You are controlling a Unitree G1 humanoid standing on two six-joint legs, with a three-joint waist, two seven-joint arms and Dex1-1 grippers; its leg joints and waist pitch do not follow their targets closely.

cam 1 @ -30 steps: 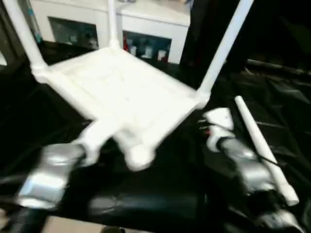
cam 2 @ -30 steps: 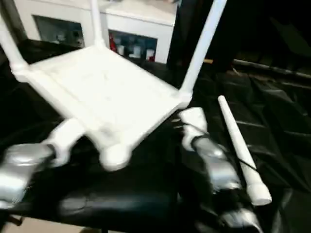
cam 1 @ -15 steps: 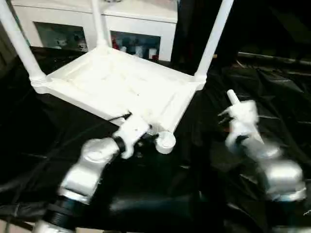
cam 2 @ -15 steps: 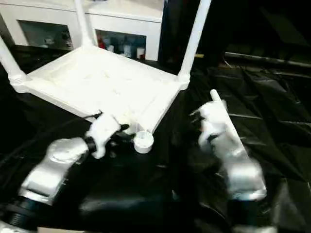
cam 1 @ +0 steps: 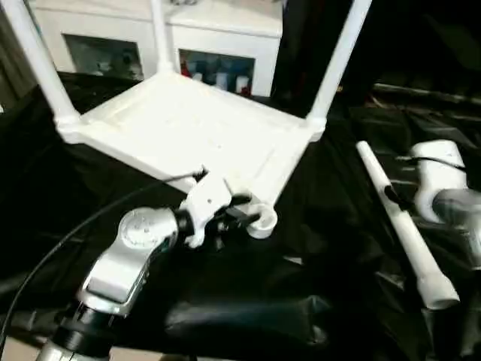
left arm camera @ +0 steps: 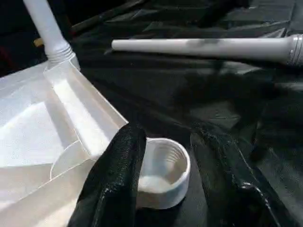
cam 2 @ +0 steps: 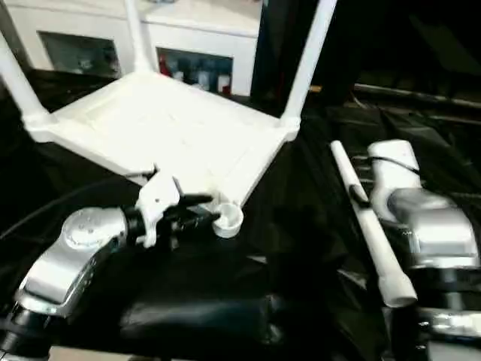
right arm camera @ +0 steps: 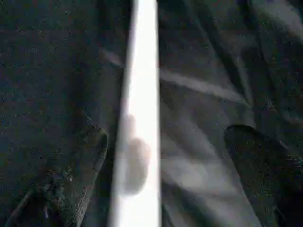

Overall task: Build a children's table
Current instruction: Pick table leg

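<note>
The white table top (cam 1: 188, 131) is lying upside down on the black worktop (cam 1: 248, 316), with three legs (cam 1: 338, 60) standing up from its far and left corners, while its near right corner socket (left arm camera: 163, 172) is having no leg in it. The left gripper (left arm camera: 165, 175) is reaching to this socket with its fingers (left arm camera: 113, 179) partly open, one on each side of the socket rim. The fourth leg (cam 1: 402, 226) is lying loose on the worktop at the right, well apart from the top, and the right gripper (right arm camera: 161, 175) is hanging over it with fingers (right arm camera: 71, 175) wide apart, one on each side of the leg and not closing on it.
</note>
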